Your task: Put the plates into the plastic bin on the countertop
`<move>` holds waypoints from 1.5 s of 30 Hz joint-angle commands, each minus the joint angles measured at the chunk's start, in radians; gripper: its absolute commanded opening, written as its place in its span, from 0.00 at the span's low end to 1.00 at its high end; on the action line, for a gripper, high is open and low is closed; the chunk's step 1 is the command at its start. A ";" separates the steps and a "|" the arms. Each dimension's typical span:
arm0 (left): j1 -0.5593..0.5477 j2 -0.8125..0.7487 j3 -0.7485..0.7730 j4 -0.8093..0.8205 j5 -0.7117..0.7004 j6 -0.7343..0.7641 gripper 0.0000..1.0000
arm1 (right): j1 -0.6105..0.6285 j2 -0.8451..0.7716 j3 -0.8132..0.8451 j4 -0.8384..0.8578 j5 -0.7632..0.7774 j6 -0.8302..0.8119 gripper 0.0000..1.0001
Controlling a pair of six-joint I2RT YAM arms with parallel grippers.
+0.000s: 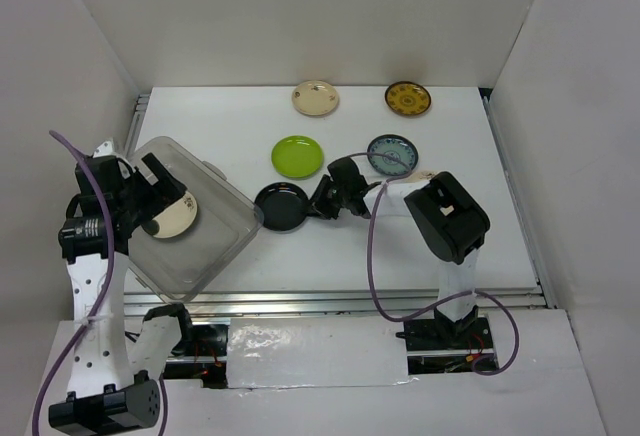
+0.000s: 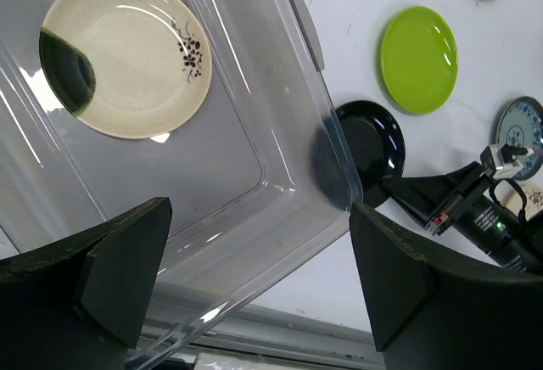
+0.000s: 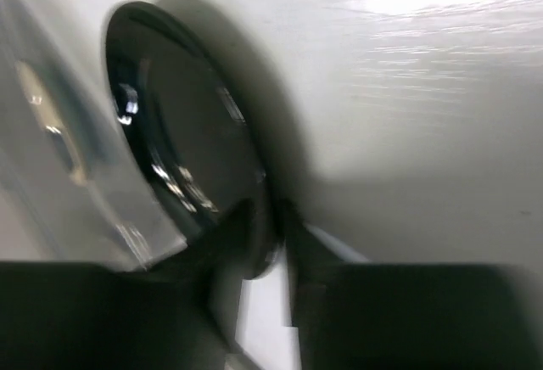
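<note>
The clear plastic bin (image 1: 215, 241) stands at the left of the white countertop (image 1: 300, 246) with one cream plate (image 1: 172, 216) inside. My left gripper (image 1: 150, 191) hovers over the bin, open and empty; in the left wrist view (image 2: 259, 277) its jaws straddle the bin's near rim (image 2: 254, 243). My right gripper (image 1: 318, 201) is shut on the right rim of the glossy black plate (image 1: 280, 206), which touches the bin's right corner. The right wrist view shows the fingers (image 3: 225, 238) pinching that plate (image 3: 187, 141) beside the bin wall (image 3: 51, 158).
A lime green plate (image 1: 297, 156), a teal patterned plate (image 1: 392, 154), a cream plate (image 1: 315, 97) and a mustard-brown plate (image 1: 408, 98) lie behind. Another cream edge (image 1: 425, 174) peeks out by the right arm. White walls enclose the countertop.
</note>
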 commanded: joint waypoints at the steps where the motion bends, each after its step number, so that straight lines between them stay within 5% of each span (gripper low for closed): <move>1: -0.014 -0.011 0.034 -0.018 0.030 0.044 0.99 | 0.001 0.009 0.026 -0.023 0.024 0.020 0.16; 5: -0.029 -0.004 0.021 -0.017 0.050 0.063 0.99 | 0.007 -0.019 0.023 -0.052 0.030 0.006 0.00; 10: -0.094 0.021 0.014 0.029 0.201 0.083 0.99 | 0.054 -0.306 -0.052 -0.270 0.252 -0.051 0.00; 15: -0.276 0.126 0.037 0.132 0.320 0.051 0.99 | 0.116 -0.584 -0.035 -0.512 0.498 -0.127 0.00; 23: -0.508 0.315 0.080 0.296 0.387 -0.004 0.99 | 0.084 -0.760 -0.060 -0.385 0.081 -0.236 0.00; 26: -0.551 0.344 0.106 0.284 0.334 -0.025 0.82 | 0.064 -0.797 -0.089 -0.324 0.007 -0.220 0.00; 27: -0.557 0.351 0.116 0.283 0.297 -0.029 0.64 | 0.059 -0.807 -0.093 -0.309 -0.002 -0.213 0.00; 29: -0.565 0.358 0.120 0.276 0.269 -0.040 0.46 | 0.047 -0.812 -0.101 -0.299 -0.025 -0.212 0.00; 31: -0.565 0.369 0.123 0.276 0.261 -0.038 0.18 | 0.033 -0.811 -0.110 -0.270 -0.069 -0.207 0.00; 32: -0.565 0.372 0.135 0.272 0.257 -0.038 0.05 | 0.027 -0.808 -0.113 -0.252 -0.079 -0.201 0.03; 33: -0.563 0.374 0.143 0.247 0.225 -0.041 0.00 | 0.019 -0.801 -0.113 -0.250 -0.087 -0.198 0.17; 34: -0.543 0.369 0.147 0.235 0.187 -0.051 0.00 | 0.009 -0.803 -0.128 -0.246 -0.085 -0.193 0.50; 35: -0.523 0.358 0.144 0.221 0.145 -0.090 0.00 | -0.019 -0.804 -0.145 -0.235 -0.076 -0.180 0.99; 39: -0.266 0.276 0.062 0.151 -0.079 -0.230 0.00 | -0.120 -0.830 -0.257 -0.210 -0.050 -0.158 1.00; 40: -0.126 0.234 0.032 0.158 -0.078 -0.273 0.00 | -0.131 -0.832 -0.303 -0.195 -0.062 -0.155 1.00; 45: 0.145 0.176 -0.158 0.262 -0.078 -0.333 0.00 | -0.153 -0.827 -0.350 -0.176 -0.099 -0.180 1.00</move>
